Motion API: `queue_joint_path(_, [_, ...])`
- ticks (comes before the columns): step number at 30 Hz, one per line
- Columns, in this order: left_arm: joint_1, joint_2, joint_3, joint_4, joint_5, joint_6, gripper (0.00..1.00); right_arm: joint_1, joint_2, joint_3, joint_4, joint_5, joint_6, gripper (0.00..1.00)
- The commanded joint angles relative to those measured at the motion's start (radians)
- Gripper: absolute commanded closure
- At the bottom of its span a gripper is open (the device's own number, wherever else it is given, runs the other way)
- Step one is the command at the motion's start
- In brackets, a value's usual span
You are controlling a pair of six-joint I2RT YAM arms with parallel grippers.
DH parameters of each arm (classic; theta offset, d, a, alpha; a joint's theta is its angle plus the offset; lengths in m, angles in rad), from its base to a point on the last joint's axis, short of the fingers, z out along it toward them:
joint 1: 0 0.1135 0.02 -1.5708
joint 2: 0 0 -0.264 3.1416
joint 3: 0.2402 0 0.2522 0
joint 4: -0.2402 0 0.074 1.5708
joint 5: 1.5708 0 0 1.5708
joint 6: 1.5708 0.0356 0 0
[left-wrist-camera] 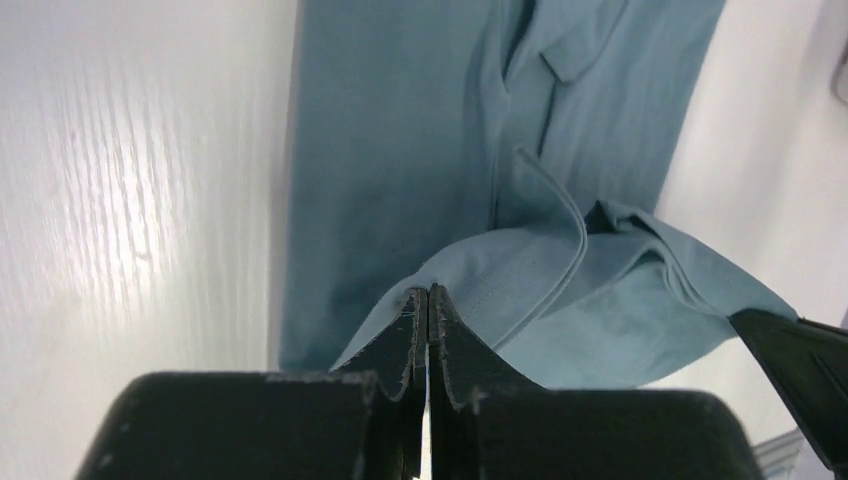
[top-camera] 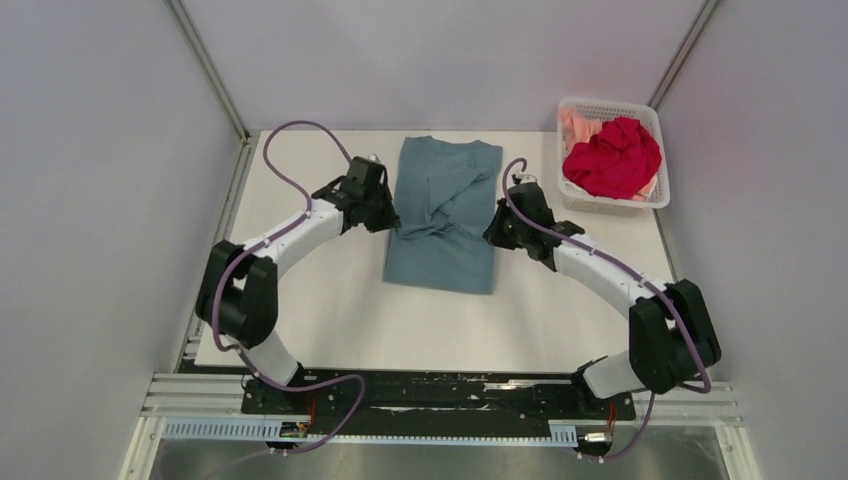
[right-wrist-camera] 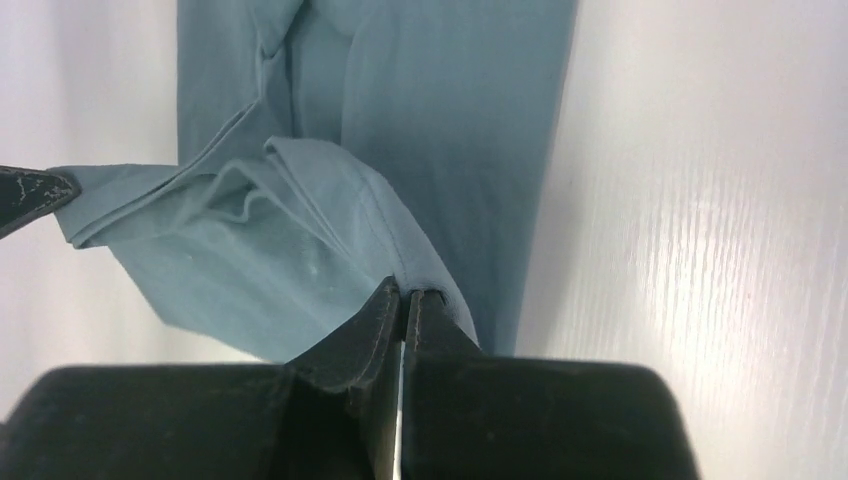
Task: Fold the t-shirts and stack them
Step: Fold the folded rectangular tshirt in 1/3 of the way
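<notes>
At the near edge of the table (top-camera: 330, 320), the two arm bases stand on a black plate (top-camera: 420, 392). From there both arms bend outward and then reach in toward the middle of the table.

The teal shirt (top-camera: 445, 255) lies in the middle as a long narrow strip, with its sides folded in, running from near to far. Its near part lies flat on the table. About halfway along, a band of the cloth is lifted and wrinkled, and it is stretched between the two grippers.

The left gripper (top-camera: 390, 220) is at the left edge of the strip. Its wrist view shows the jaws pressed together, with a corner of the lifted cloth pinched between them. The right gripper (top-camera: 492, 234) is at the right edge, opposite the left one. Its jaws are also closed tight on the other end of the same band. Each wrist view shows a fingertip of the other gripper at the far end of the band.

Beyond the grippers, the far part of the shirt lies flat again.

At the far right corner stands a white basket (top-camera: 612, 204). The red shirt (top-camera: 615, 158) is heaped in it, on top of the pink shirt (top-camera: 578, 128), which shows mostly at the basket's far left corner.
</notes>
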Motion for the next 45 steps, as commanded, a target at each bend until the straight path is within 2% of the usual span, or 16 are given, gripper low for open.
queue_joint_path(1, [0.043,0.105,0.134,-0.012,0.012,0.066,1.00,-0.024,0.094,0.083,0.086,0.025,-0.030,1.00])
queue_joint_path(7, [0.073,0.201,0.206,-0.030,-0.019,0.088,1.00,-0.059,0.193,0.128,0.107,0.022,-0.051,1.00])
queue_joint_path(15, [0.108,0.306,0.278,-0.038,0.024,0.108,1.00,-0.093,0.271,0.158,0.150,0.012,-0.070,1.00])
queue_joint_path(18, [0.114,0.341,0.314,-0.045,0.035,0.113,1.00,-0.111,0.307,0.168,0.151,0.005,-0.062,0.97])
queue_joint_path(20, [0.118,0.366,0.338,-0.054,0.039,0.113,1.00,-0.123,0.324,0.169,0.157,0.006,-0.058,0.92])
queue_joint_path(22, [0.122,0.389,0.362,-0.062,0.043,0.112,0.91,-0.136,0.343,0.179,0.177,-0.028,-0.069,0.83])
queue_joint_path(23, [0.126,0.403,0.380,-0.064,0.046,0.112,0.82,-0.141,0.354,0.189,0.185,-0.044,-0.073,0.78])
queue_joint_path(24, [0.128,0.410,0.391,-0.066,0.058,0.111,0.75,-0.153,0.368,0.208,0.186,-0.070,-0.082,0.68])
queue_joint_path(25, [0.136,0.422,0.418,-0.071,0.068,0.111,0.60,-0.159,0.378,0.228,0.186,-0.087,-0.090,0.63])
queue_joint_path(26, [0.141,0.425,0.433,-0.084,0.088,0.113,0.50,-0.163,0.380,0.255,0.184,-0.102,-0.092,0.57])
queue_joint_path(28, [0.155,0.418,0.475,-0.112,0.088,0.112,0.11,-0.164,0.364,0.278,0.178,-0.134,-0.110,0.33])
queue_joint_path(30, [0.163,0.382,0.488,-0.135,0.052,0.111,0.01,-0.159,0.324,0.264,0.176,-0.163,-0.113,0.15])
queue_joint_path(31, [0.165,0.340,0.462,-0.136,0.023,0.109,0.01,-0.151,0.302,0.251,0.176,-0.176,-0.123,0.05])
queue_joint_path(32, [0.165,0.314,0.436,-0.121,0.013,0.109,0.00,-0.139,0.282,0.233,0.175,-0.187,-0.135,0.01])
queue_joint_path(40, [0.165,0.006,-0.017,-0.027,-0.009,0.051,0.00,0.003,0.275,0.142,0.199,-0.309,-0.167,0.00])
queue_joint_path(45, [0.165,-0.087,-0.172,0.026,-0.006,0.013,0.00,0.054,0.420,0.263,0.228,-0.332,-0.167,0.00])
